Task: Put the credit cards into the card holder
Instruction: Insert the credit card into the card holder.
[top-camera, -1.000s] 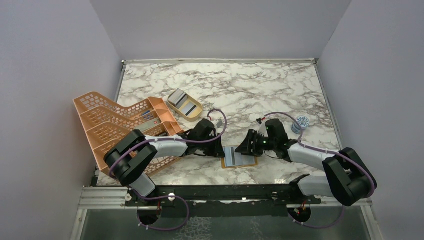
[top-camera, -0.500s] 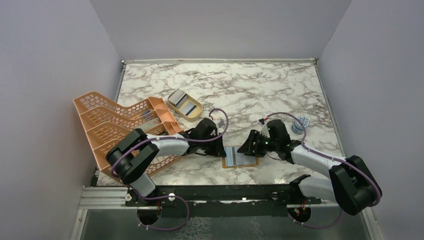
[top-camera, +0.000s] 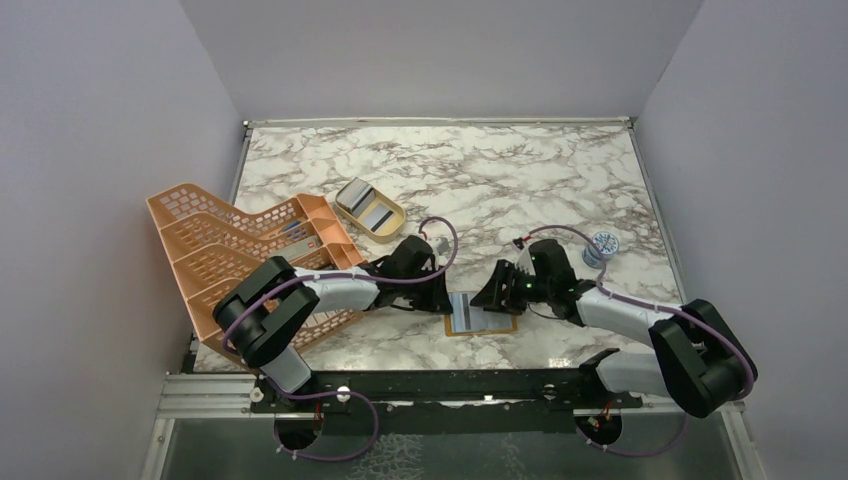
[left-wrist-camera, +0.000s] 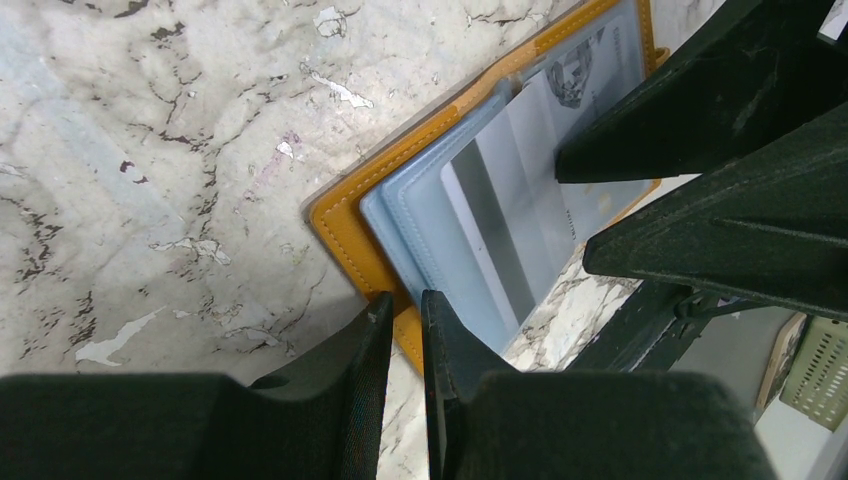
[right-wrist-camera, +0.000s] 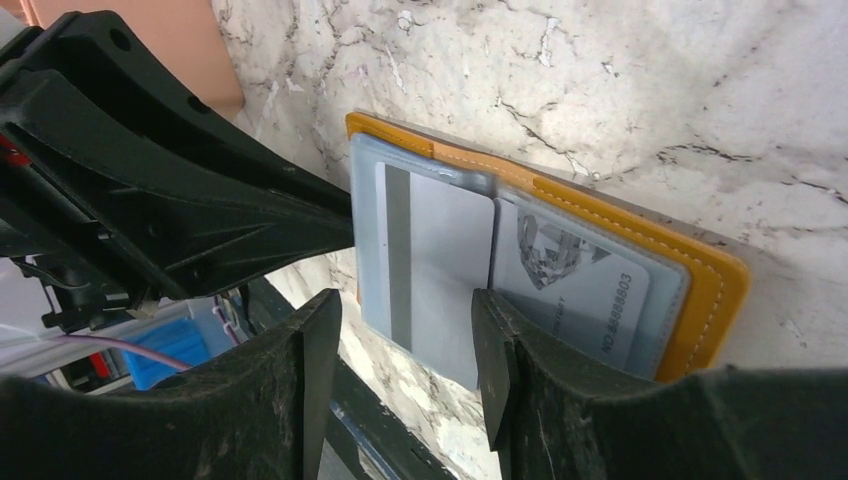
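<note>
The card holder (top-camera: 497, 326) (left-wrist-camera: 345, 235) (right-wrist-camera: 715, 280) lies open on the marble near the front edge, grey-blue inside up. One credit card (left-wrist-camera: 590, 70) (right-wrist-camera: 570, 280) sits fully in a pocket. A second, dark-striped credit card (left-wrist-camera: 500, 215) (right-wrist-camera: 440, 260) sticks halfway out of the other pocket. My left gripper (top-camera: 443, 303) (left-wrist-camera: 405, 303) is shut, its tips down on the holder's orange left edge. My right gripper (top-camera: 492, 297) (right-wrist-camera: 405, 305) stands open over the striped card. One of its fingers (left-wrist-camera: 700, 110) rests against that card.
A tan oval dish (top-camera: 372, 226) behind the left arm holds more pale cards (top-camera: 377, 215). A big peach lattice rack (top-camera: 230, 250) fills the left side. A small round bluish object (top-camera: 603, 243) stands to the right. The table's front edge is close below the holder.
The right arm has shifted very slightly. The holder, the cards and the left gripper stay where they were.
</note>
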